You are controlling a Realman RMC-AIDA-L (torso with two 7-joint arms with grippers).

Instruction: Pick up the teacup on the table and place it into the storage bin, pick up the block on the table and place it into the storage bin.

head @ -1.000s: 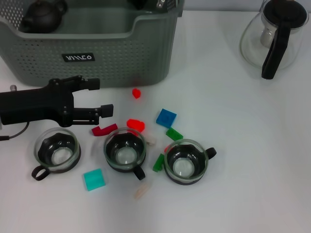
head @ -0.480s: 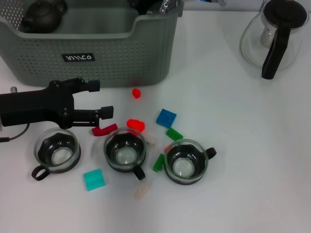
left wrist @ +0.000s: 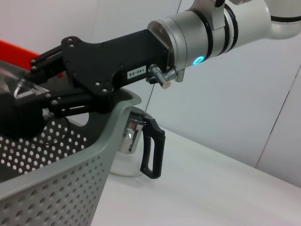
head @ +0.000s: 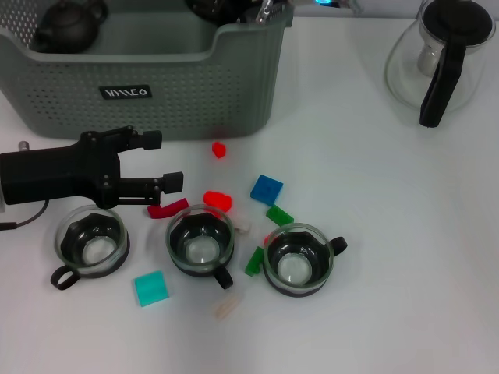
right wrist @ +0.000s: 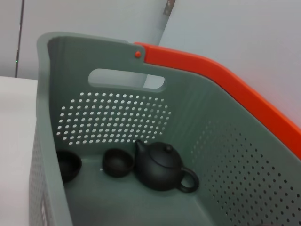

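Black fingers of the left gripper (head: 162, 160) stand spread and empty low over the table, just in front of the bin (head: 195, 93). The left cup (head: 92, 241) lies at its 7 o'clock and the maroon block (head: 168, 208) just beside it at 6 o'clock, touching nothing of the jaws. The middle cup (head: 200, 240) and right cup (head: 296, 261) wait further along, with the blue block (head: 267, 189) between them at 12. Up at the bin's far right corner the right gripper (left wrist: 33, 84) hangs over the rim, and it looks closed on a glass held cup (left wrist: 14, 87), though the contact is partly cut off. I'd say this is the drop-off: it should sink well below the rim first, keep off the teapot (right wrist: 162, 167) on the floor, then let go gently and rise straight up, while the left arm waits.
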